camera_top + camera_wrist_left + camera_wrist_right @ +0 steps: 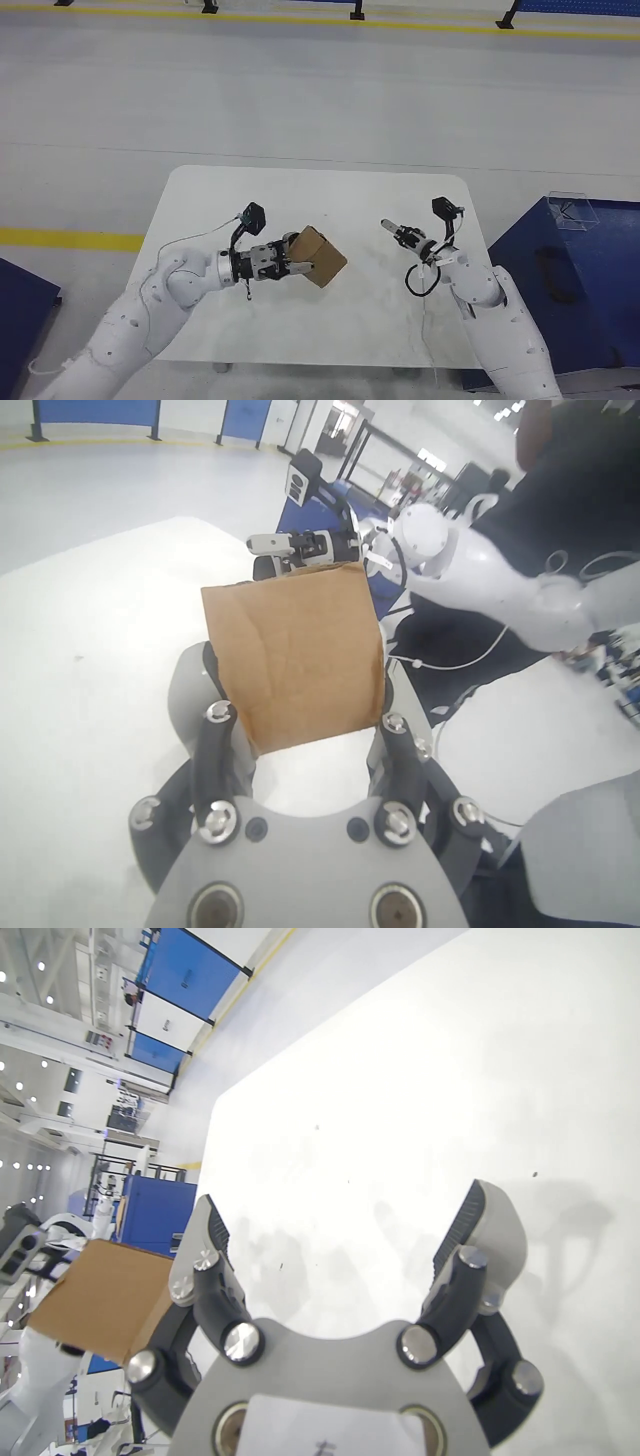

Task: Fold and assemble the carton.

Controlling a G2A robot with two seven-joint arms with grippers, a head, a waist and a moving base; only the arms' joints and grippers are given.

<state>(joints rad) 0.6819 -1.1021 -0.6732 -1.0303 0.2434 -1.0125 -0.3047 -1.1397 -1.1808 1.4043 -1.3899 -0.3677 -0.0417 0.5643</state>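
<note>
Our left tool [297, 685] is pinching the carton [292, 660]. One finger presses on each of two opposite sides, and the brown cardboard fills the gap between them. From above, the left tool [293, 258] sits over the near middle of the bench [300, 200], pointing toward the right arm. The carton [320, 256] juts out from the tool's tip as a closed brown box, turned so that one corner faces the right arm. It is tilted and looks lifted clear of the bench surface, though we cannot be sure of the gap beneath it. The panel facing the left wrist camera is plain cardboard with a faint crease running down it. Its far edge is slightly ragged.

Our right tool [345, 1218] is spread wide with nothing between its ribbed pads [462, 1223]; white bench surface shows through the gap. In the top view the right tool [390, 228] hangs over the right part of the bench, aimed toward the carton but well apart from it. A black cable [415, 280] loops beside its wrist.

Beyond the bench's right edge stands a blue cabinet [580, 270]. A yellow line [70, 238] runs across the pale floor [320, 90] to the left of the bench.
</note>
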